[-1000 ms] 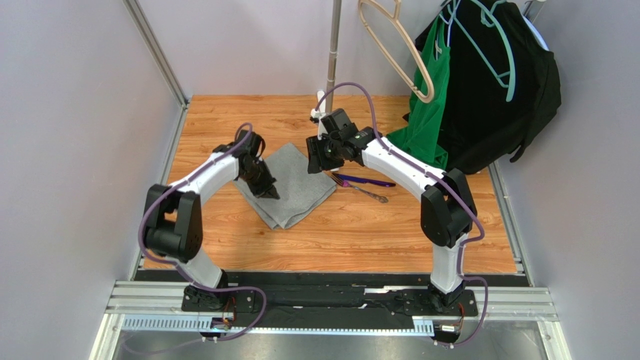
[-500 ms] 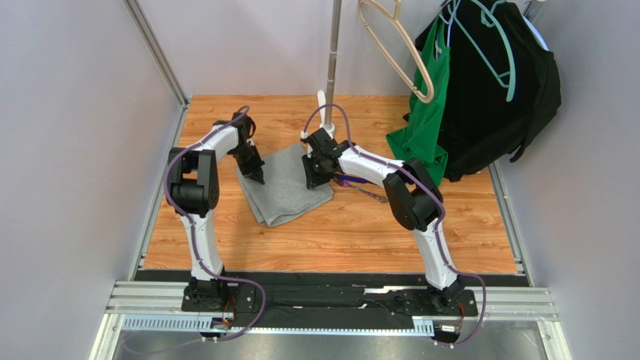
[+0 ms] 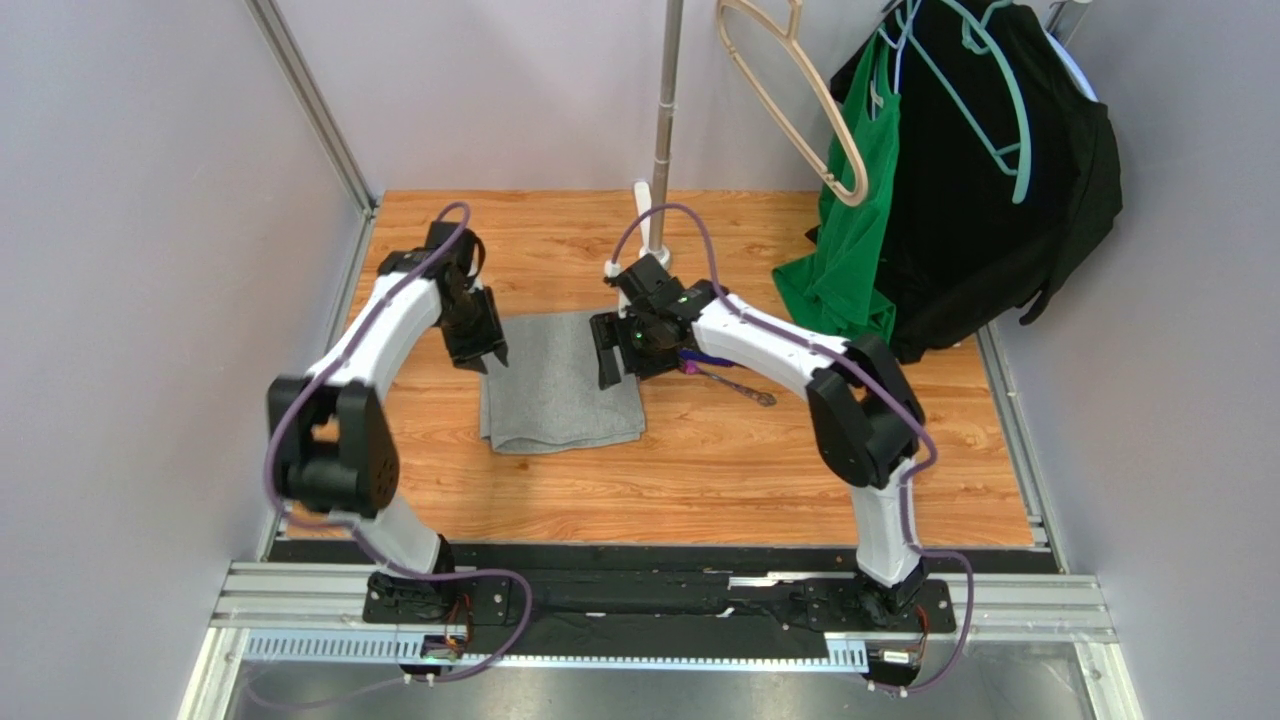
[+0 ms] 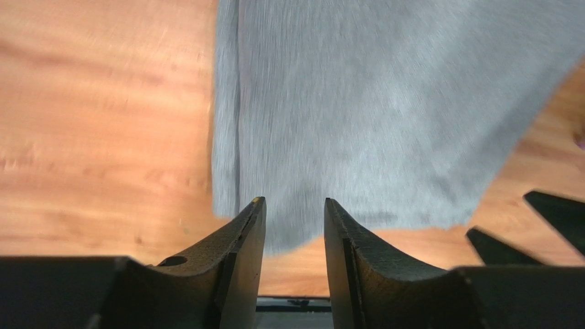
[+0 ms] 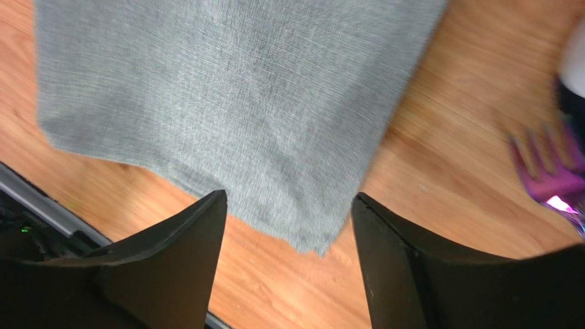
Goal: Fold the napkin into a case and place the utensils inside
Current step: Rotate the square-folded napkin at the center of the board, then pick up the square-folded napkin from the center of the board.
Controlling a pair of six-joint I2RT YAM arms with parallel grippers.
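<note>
The grey napkin [image 3: 559, 387] lies flat on the wood as a folded rectangle, its edges square to the table. My left gripper [image 3: 490, 350] hovers over its left edge, open, with the napkin [image 4: 384, 103] below and ahead of the left gripper [image 4: 292, 202] and nothing pinched. My right gripper [image 3: 613, 362] stands open by the near right corner; the napkin's [image 5: 226, 89] corner shows between the spread fingers of the right gripper [image 5: 288, 199], apart from them. The utensils lie just right of the napkin: a dark purple piece [image 3: 706, 362] and a fork [image 3: 747, 390], whose purplish tines [image 5: 549, 164] show in the right wrist view.
A metal stand pole [image 3: 663, 105] rises at the back middle. Green [image 3: 849, 225] and black [image 3: 992, 180] garments hang on hangers at the back right. Grey walls close the left and right sides. The right gripper's fingertips [image 4: 549, 209] show in the left wrist view.
The napkin has swung from lying diagonally to lying square with the table. The left gripper has gone from shut to partly open and the right one has opened wider; they are by the napkin's left edge and near right corner; the left arm has shifted left.
</note>
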